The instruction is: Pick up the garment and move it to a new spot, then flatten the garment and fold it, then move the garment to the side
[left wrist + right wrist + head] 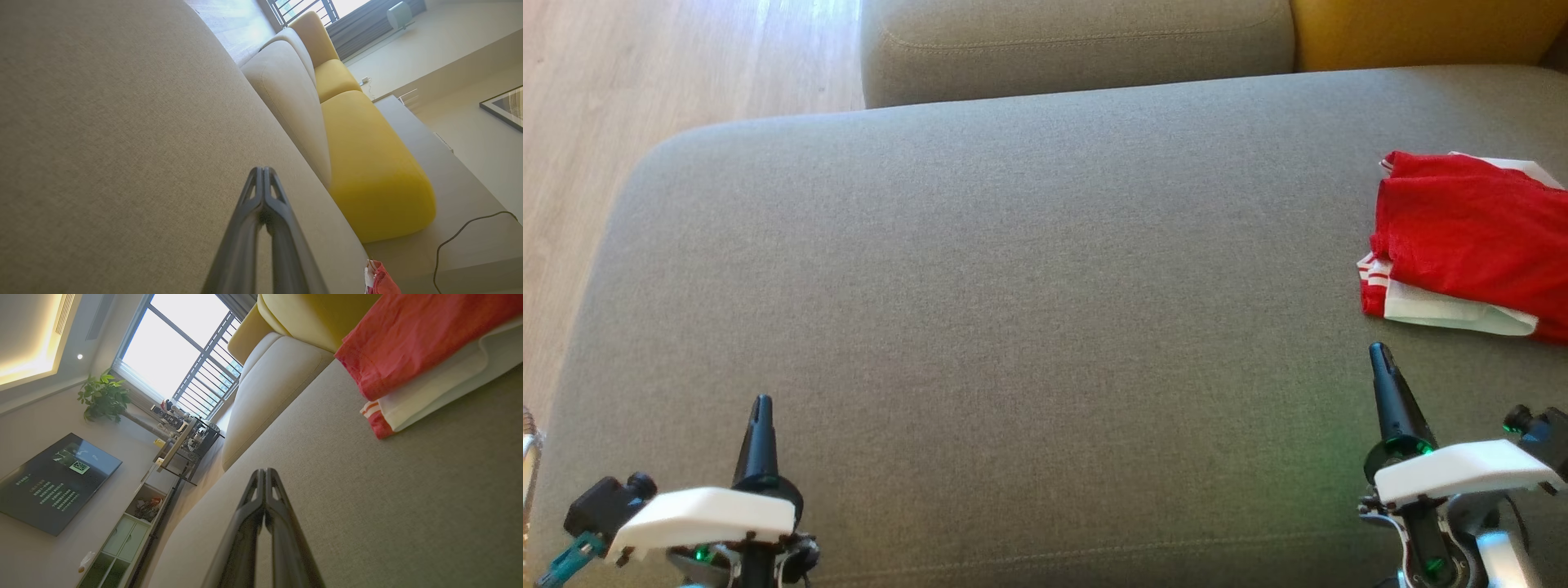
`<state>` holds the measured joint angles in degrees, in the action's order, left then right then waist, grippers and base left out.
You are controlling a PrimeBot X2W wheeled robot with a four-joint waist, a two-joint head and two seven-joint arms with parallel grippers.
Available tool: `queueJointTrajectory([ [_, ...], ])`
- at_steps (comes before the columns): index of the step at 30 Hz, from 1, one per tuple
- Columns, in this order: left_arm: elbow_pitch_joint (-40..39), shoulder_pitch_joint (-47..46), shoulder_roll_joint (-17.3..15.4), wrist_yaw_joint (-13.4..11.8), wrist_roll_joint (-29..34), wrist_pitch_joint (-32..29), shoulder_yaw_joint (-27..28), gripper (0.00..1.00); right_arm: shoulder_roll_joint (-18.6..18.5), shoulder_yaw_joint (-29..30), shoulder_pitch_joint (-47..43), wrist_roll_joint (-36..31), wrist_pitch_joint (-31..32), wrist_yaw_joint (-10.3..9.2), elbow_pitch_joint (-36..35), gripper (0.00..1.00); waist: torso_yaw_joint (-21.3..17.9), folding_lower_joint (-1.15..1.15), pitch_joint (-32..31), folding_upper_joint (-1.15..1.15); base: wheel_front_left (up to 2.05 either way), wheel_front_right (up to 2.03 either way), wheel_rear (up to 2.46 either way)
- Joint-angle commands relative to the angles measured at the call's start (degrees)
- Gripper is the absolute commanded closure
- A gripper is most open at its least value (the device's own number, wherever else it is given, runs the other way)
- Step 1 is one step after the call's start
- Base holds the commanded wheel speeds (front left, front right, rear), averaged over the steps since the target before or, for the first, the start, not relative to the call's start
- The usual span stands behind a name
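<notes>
I see my left hand [761, 402] and right hand [1379, 353] both clenched, grasping nothing, over the sofa [1013, 269]. The folded red garment [1470, 233] lies far right, partly cut off.

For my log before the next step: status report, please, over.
Left gripper shut, empty. Right gripper shut, empty. Red garment folded, lying at sofa's right side. Nothing in the way.

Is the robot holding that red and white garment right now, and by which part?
Nothing is held. The left gripper and right gripper hover above the grey cushion, jaws shut and empty; the garment lies folded beyond the right one, untouched.
</notes>
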<state>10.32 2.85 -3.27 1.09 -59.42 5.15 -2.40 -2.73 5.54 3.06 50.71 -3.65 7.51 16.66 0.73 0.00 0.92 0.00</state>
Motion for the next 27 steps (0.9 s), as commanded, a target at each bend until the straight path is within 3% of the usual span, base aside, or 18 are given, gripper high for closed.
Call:
queueJointTrajectory([
  [1,-1.45,-3.41,-0.94,0.64,-1.5,-0.29,1.7,1.0,-0.18,-0.28,2.77,1.77,0.44,-0.01,-2.12,1.0,-0.01,0.0,-0.02,0.0,0.0,0.0,0.0],
  [27,0.83,-5.86,-1.03,3.23,-16.37,-4.63,3.99,1.0,-0.16,0.29,2.93,19.64,4.81,-0.02,-2.36,1.0,-0.33,0.0,-0.34,0.0,0.0,0.0,0.0],
])
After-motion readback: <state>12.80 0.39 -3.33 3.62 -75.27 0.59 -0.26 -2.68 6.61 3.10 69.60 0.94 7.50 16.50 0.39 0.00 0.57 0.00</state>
